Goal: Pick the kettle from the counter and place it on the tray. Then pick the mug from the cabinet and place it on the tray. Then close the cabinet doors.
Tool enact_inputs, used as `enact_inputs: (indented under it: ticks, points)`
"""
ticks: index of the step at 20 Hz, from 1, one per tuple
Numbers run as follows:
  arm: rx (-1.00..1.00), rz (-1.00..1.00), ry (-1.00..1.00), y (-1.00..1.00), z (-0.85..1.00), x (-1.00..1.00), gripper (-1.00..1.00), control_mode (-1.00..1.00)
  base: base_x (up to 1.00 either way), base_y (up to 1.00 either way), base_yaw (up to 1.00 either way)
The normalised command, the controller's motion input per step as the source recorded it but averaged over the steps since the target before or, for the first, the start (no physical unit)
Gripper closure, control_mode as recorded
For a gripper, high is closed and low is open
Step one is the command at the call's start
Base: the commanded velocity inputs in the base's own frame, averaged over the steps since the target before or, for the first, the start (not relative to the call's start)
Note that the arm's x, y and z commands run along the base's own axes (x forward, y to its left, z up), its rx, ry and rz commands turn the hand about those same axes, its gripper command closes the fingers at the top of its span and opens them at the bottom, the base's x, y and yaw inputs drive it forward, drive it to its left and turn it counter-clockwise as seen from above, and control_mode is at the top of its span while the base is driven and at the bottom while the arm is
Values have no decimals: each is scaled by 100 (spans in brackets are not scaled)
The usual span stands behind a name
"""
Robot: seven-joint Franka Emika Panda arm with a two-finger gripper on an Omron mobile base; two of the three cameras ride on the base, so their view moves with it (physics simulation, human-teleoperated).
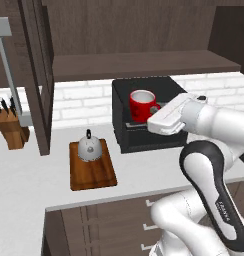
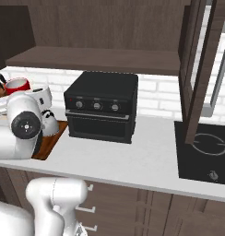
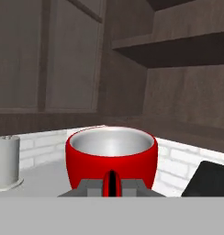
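Overhead, wide dark brown cabinet with a bare shelf, its doors swung open: left door hanging down past the shelf with a long silver bar handle, right door likewise ajar above the black cooktop. Below, long pale surface running in front of a white brick backsplash. On it, toward the middle, black countertop oven with three knobs across its front. Rising from the base, white arm with dark joints, bent forward and reaching out in front of the oven, to its left, at about its top level.

Left of the oven, lying flat on the surface, reddish-brown tray. At its far end, standing upright on the board, silver-grey kettle with black handle on top. Further left, near the backsplash, tan knife block with dark handles sticking up.

Held aloft at the end of the arm, in front of the oven and to its left, well short of the tray, bright red mug, upright, mouth open upward, pale grey inside. In the hand view, mug handle set edge-on between the two dark fingers, gripper clamped on that handle.
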Motion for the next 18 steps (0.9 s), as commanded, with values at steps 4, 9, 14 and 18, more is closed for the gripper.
enact_inputs:
  ticks: [4,9,14,18]
  points:
    - [0,6,-16,0,-42,-76,100,-100,0,0,0]
    - [-2,8,-20,0,-28,-58,100,-100,0,0,0]
    - [0,6,-11,1,-46,-37,100,-100,0,0,0]
    - [0,2,-7,3,-46,-11,100,-100,0,0,0]
